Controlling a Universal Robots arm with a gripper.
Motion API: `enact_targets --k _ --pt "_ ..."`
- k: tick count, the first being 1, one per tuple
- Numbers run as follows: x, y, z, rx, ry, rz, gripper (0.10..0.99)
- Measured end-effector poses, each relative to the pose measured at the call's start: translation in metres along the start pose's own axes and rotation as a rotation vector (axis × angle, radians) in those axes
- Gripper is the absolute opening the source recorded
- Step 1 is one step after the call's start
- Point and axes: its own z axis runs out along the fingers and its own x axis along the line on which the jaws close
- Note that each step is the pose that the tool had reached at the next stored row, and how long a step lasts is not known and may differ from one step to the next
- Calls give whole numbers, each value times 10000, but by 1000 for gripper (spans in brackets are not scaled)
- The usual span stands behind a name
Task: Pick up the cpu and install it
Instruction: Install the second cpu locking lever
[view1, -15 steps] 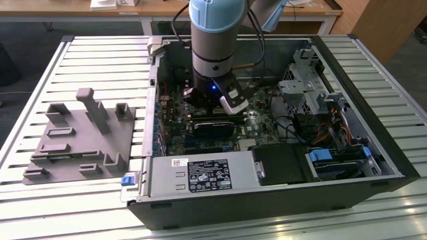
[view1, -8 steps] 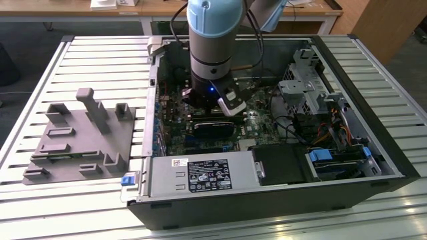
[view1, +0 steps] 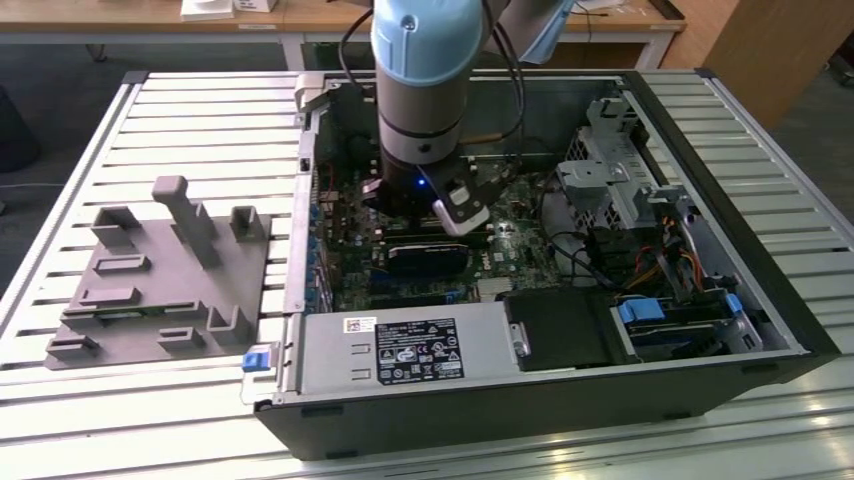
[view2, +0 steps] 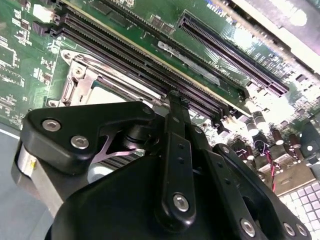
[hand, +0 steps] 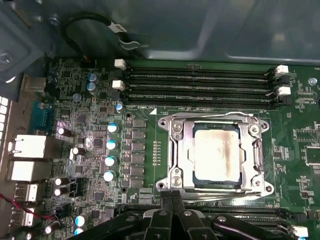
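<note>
Open black metal PC tower case (view1: 787, 330) lies on its side on the pale slatted metal table (view1: 187, 110); the grey plastic fixture with upright posts (view1: 160, 270) sits on the slats toward the exterior view's left, well apart from my work. My pale blue and grey arm (view1: 420, 70) reaches straight down into the case over the green motherboard (hand: 100, 90).

In the first wrist view the cpu (hand: 215, 156), a thin square chip with a pale silvery top, lies flat inside the silver metal socket frame (hand: 175, 150), just beside the rows of long black memory slots (hand: 200, 85). It looks seated level and square to the frame, so I judge placement done or nearly done.

My black gripper (hand: 172, 192) hangs just beside the socket's edge, fingers (hand: 166, 200) pressed together, pinching nothing; the chip is apart from them.

To do this step well, as I judge it:
- keep the fingertips off the chip top and the frame
- move only straight up or down near the socket, no sideways drag
- check all four chip edges sit flush before anything presses on it
- mind the memory slots and small upright capacitors (hand: 110, 145) near the linkage.
</note>
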Motion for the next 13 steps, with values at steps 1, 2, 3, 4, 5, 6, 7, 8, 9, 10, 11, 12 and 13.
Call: enact_targets --k 1,2,3,4,5,6,7,8,9,10,11,12,13 --pt "2 -1 5 -28 -1 1 106" --pt "3 -2 9 -56 -1 2 106" --pt "5 -3 13 -82 -1 2 106" --pt "6 -3 18 -107 -2 2 106" --pt "12 -5 25 -152 -1 5 106" --pt "15 -6 30 -175 -2 5 106" --pt "18 -6 34 -197 -3 4 106" --pt "21 -7 38 -217 -4 4 106" --pt "25 -7 42 -236 -4 5 106" --pt "30 -8 45 -254 -4 6 106" --pt "36 -8 49 -272 -5 6 106" --pt "41 -8 53 -286 -5 6 106" --pt "47 -8 57 -294 -5 6 106"
